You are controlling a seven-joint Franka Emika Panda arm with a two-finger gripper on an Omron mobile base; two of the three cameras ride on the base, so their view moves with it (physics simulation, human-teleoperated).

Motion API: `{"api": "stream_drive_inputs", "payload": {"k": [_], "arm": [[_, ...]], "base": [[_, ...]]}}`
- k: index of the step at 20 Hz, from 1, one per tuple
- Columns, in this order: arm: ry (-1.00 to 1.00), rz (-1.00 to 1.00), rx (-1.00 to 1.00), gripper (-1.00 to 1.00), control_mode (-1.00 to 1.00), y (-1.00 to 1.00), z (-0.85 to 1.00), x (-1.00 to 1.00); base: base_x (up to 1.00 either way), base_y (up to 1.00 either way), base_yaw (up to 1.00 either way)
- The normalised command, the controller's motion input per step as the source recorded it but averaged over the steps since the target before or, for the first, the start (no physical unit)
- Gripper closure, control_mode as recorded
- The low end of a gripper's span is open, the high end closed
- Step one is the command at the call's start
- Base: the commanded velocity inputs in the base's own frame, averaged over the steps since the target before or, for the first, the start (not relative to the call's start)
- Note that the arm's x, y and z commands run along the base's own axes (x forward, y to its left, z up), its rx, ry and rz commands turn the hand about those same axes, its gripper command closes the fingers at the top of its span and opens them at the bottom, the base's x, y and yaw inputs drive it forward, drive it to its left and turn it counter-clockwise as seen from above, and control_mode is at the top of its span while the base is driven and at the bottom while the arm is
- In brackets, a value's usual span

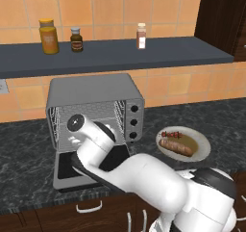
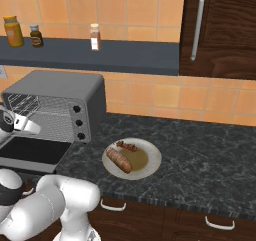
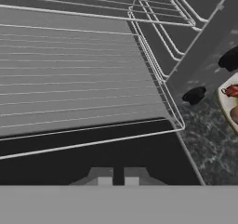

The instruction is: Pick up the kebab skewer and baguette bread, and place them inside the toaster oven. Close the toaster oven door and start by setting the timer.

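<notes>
Hand view: jaws pressed together, empty, above the boxy grey toaster oven [image 3: 195, 46]'s thin wire rack [image 3: 83, 79]

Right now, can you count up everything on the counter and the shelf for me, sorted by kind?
Jars and bottles on the shelf: 3 (orange jar, dark bottle, spice shaker)
Food items: 2 (kebab skewer, baguette bread)
Plates: 1 (plate)
Appliances: 1 (toaster oven, door down)
Total: 7
</notes>
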Motion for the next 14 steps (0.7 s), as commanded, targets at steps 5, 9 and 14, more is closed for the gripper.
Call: {"api": "stream_drive_inputs", "payload": {"k": [5, 9, 14], "arm": [[0.08, 0.00, 0.06, -1.00, -1.00, 0.00, 0.02, 0.28], [0.01, 0.03, 0.07, -1.00, -1.00, 0.00, 0.01, 0.15], [0.00, 0.05, 0.06, -1.00, -1.00, 0.00, -0.13, 0.00]], "base": [[0.00, 0.00, 0.00], [0.00, 0.00, 0.00], [0.00, 0.00, 0.00]]}}
